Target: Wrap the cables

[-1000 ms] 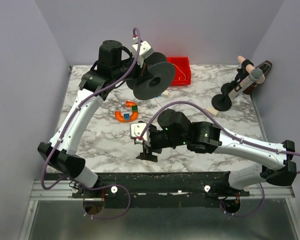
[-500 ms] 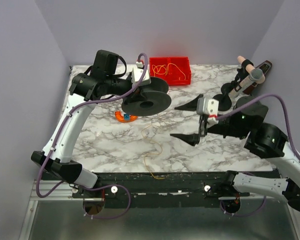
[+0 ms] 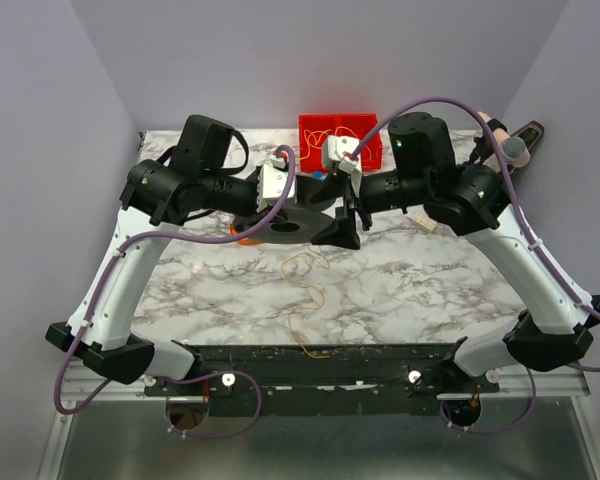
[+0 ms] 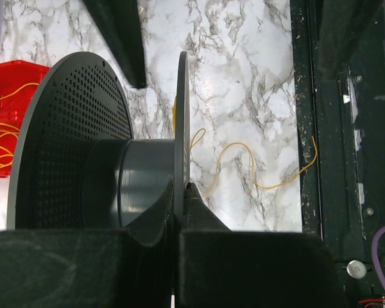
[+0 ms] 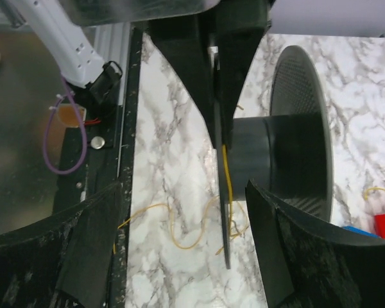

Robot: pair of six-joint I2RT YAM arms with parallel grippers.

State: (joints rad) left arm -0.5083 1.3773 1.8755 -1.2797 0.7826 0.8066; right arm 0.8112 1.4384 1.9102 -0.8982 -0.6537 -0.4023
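Note:
A thin yellow cable (image 3: 306,292) lies in loose loops on the marble, running from under the black spool (image 3: 292,222) to the table's front edge. In the left wrist view the cable (image 4: 244,157) curls beside the spool (image 4: 70,141), and my left gripper (image 4: 181,190) is shut on the spool's thin flange. My right gripper (image 3: 342,212) is open just right of the spool. In the right wrist view its fingers (image 5: 96,244) straddle the flange edge (image 5: 225,212) without touching it, and the cable (image 5: 173,226) lies below. A strand of cable runs up along the flange.
At the back stands a red bin (image 3: 365,150) holding more yellow cables (image 4: 0,128). A microphone on a black stand (image 3: 480,165) is at the back right. An orange toy piece (image 3: 242,238) peeks out under the spool. A black rail (image 3: 320,360) borders the front edge.
My right arm swung from the right side up and across to the spool, jaws open. The left arm brought the spool lower and toward the centre. The cable still lies on the table.

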